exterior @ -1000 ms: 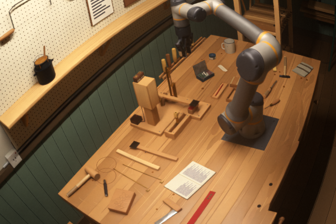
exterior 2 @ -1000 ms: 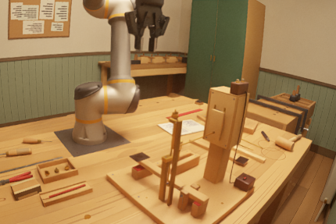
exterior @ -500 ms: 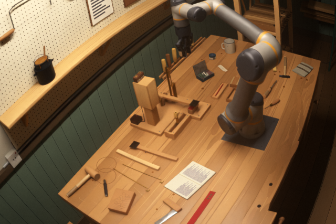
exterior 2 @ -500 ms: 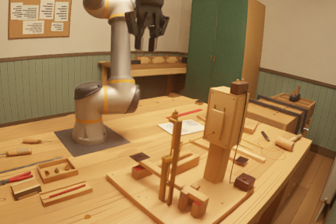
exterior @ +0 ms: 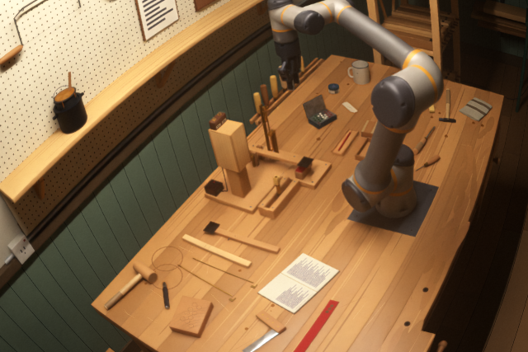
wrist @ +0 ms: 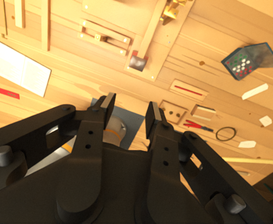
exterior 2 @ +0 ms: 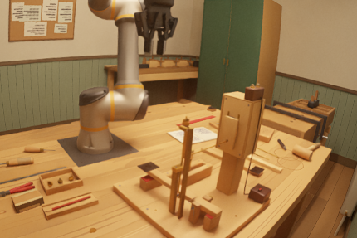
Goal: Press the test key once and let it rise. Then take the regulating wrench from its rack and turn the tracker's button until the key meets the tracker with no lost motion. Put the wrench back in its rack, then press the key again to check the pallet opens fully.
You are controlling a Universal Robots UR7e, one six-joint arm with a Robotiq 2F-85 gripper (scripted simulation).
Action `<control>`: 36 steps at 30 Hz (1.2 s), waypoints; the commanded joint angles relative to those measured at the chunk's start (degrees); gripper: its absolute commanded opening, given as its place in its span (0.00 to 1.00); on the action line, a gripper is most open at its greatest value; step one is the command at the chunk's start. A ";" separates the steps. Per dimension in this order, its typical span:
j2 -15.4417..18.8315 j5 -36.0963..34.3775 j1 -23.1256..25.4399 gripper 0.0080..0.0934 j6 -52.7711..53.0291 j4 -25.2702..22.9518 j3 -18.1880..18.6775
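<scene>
The test key, a long wooden lever with a dark pad (exterior: pixel 304 163) (exterior 2: pixel 147 166) (wrist: pixel 137 62) at its near end, lies on the wooden action model board in the middle of the bench. The upright tracker (exterior: pixel 267 126) (exterior 2: pixel 184 166) rises from the lever's far part. The regulating wrench (exterior: pixel 277 184) (wrist: pixel 97 38) sits in its slotted rack (exterior: pixel 278 198) beside the board. My gripper (exterior: pixel 290 80) (exterior 2: pixel 152 47) (wrist: pixel 130 111) hangs high above the bench's back edge, well away from the key, partly open and holding nothing.
A row of wooden-handled tools (exterior: pixel 266 97) stands in a holder just below the gripper along the wall side. A tall wooden block (exterior: pixel 230 154) (exterior 2: pixel 237 137) stands on the board. A small open box (exterior: pixel 319 113), a mug (exterior: pixel 359 71) and trays lie nearby.
</scene>
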 commanded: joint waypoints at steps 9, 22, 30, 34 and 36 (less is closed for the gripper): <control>-0.01 0.00 0.00 0.42 -8.86 -0.03 -0.03; -0.01 0.00 0.00 0.42 -26.35 -0.03 -0.03; -0.01 0.00 0.00 0.42 -38.48 -0.03 -0.03; -0.01 0.00 0.00 0.42 -44.54 -0.03 -0.03; -0.01 0.00 0.00 0.42 -47.51 -0.03 -0.03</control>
